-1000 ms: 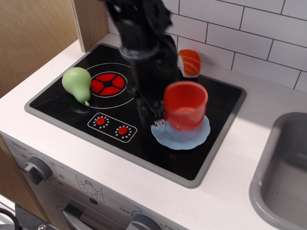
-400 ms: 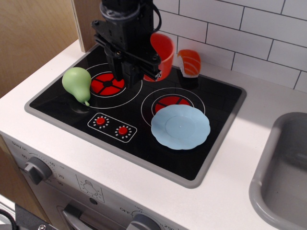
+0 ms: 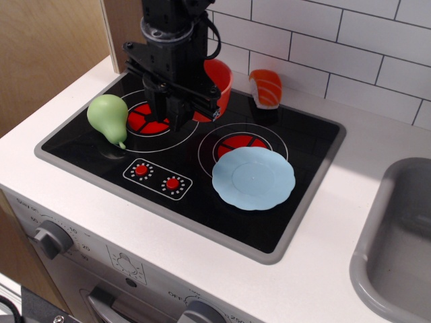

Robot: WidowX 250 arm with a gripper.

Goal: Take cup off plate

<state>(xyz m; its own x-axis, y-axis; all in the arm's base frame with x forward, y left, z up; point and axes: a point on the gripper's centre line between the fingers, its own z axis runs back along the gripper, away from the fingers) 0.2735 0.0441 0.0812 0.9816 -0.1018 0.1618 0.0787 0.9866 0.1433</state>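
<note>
The coral-red cup (image 3: pixel 218 79) is at the back of the black stovetop, over the far edge of the left burner, mostly hidden behind my gripper. My gripper (image 3: pixel 196 110) is shut on the cup from the front. I cannot tell whether the cup rests on the stove or hangs just above it. The light blue plate (image 3: pixel 253 178) lies flat and bare on the right burner, well to the right and in front of the cup and gripper.
A green pear (image 3: pixel 108 117) lies at the stove's left edge. An orange-and-white sushi piece (image 3: pixel 266 88) sits at the back, right of the cup. A grey sink (image 3: pixel 397 235) is at the right. A wooden wall (image 3: pixel 47 47) stands at the left.
My gripper lifted the cup off the plate and carried it left and back. Since 0.4 s ago it has moved slightly lower and left with the cup.
</note>
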